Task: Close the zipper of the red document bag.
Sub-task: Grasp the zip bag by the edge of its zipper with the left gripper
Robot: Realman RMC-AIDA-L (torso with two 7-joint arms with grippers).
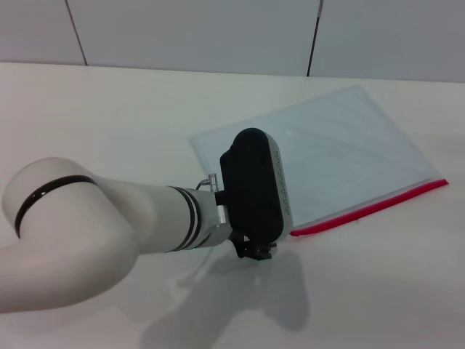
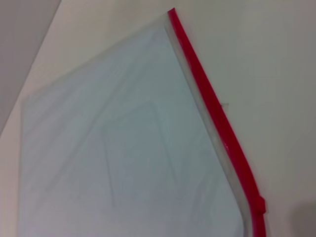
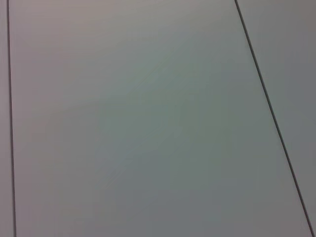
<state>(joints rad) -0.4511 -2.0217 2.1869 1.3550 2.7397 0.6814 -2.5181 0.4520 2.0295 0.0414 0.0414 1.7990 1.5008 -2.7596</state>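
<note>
On the table, the red document bag lies flat, zipper edge nearest; left hand grip unclear.

Red document bag of smooth translucent plastic with faint sheen, zipper a glossy red plastic strip, surface matt, smooth, off-white, left arm casing glossy white, left gripper housing matt black plastic
</note>
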